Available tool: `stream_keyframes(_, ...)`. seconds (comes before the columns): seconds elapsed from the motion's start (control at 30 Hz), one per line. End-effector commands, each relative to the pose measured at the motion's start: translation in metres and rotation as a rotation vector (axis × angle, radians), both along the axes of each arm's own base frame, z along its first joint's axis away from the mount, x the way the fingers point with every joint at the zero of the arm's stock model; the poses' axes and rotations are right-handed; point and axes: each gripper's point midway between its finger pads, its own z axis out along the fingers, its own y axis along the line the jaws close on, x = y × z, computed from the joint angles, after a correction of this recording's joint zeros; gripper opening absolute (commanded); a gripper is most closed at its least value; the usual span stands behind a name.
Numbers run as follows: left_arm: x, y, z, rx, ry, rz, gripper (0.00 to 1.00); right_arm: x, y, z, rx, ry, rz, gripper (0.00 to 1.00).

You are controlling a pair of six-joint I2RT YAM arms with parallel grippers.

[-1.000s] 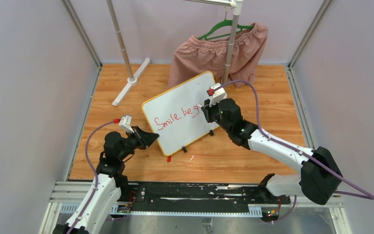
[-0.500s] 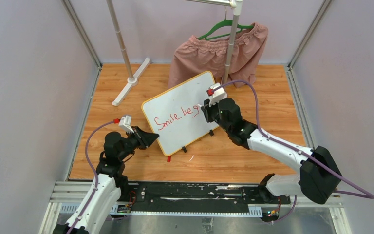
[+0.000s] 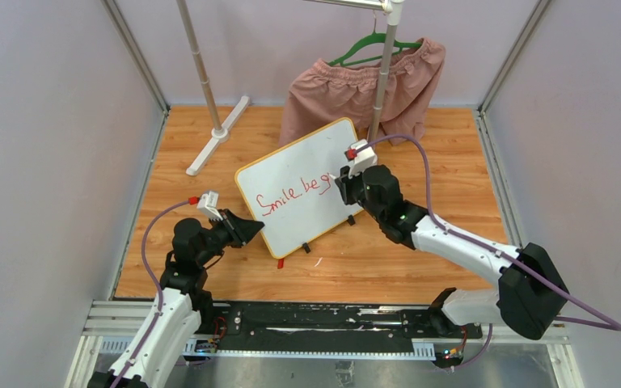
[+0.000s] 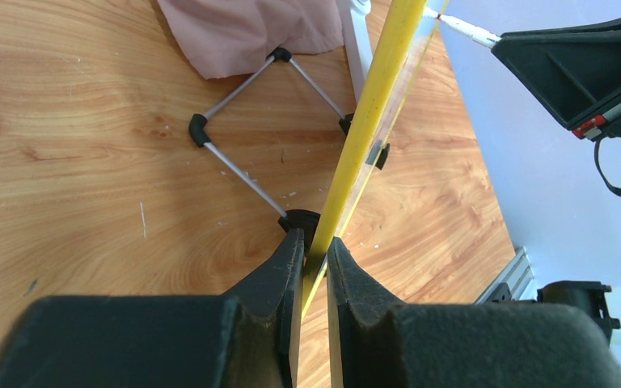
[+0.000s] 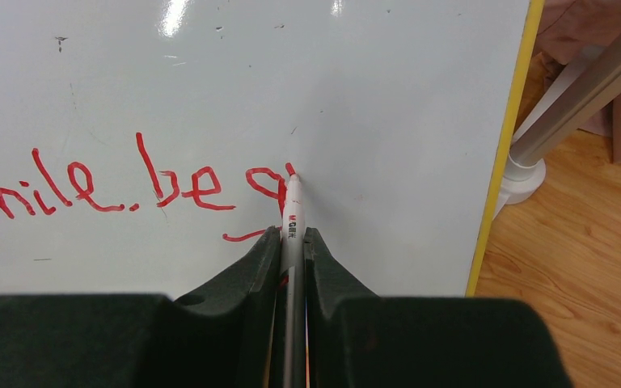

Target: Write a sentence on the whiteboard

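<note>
Little has changed: our right fingers (image 5: 260,263) pinch the slim marker (image 5: 293,212), tip on the glossy board (image 5: 372,97) at the red sentence (image 5: 147,174); left fingers (image 4: 285,263) clamp its yellow rim.

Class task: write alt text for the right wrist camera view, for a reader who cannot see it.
The right claw grips a white marker whose tip touches a yellow-rimmed whiteboard just right of a finished "g", after red handwriting reading "mile. be". A wooden tabletop and a metal rack pole show at right.
</note>
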Motion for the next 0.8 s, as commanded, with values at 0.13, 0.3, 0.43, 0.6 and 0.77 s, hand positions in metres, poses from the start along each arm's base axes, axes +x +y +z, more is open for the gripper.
stream_keyframes(0.13,0.001,0.001,0.0,0.009,0.016,0.006,0.0,-0.002,-0.01,-0.008,0.001,0.018,-0.033,0.0)
stream_keyframes(0.3,0.0,0.001,0.0,0.009,0.017,0.005,0.0,-0.004,-0.01,-0.01,0.006,0.025,-0.029,0.0)
stream_keyframes(0.43,0.0,0.001,0.0,0.009,0.018,0.005,0.0,-0.005,-0.01,-0.009,0.008,0.025,-0.028,0.0)
stream_keyframes(0.6,0.0,0.001,-0.001,0.009,0.018,0.005,0.0,-0.002,-0.008,-0.003,0.013,0.013,-0.032,0.0)
stream_keyframes(0.77,0.0,0.001,0.0,0.009,0.017,0.005,0.0,0.004,-0.007,0.006,0.013,-0.008,-0.037,0.0)
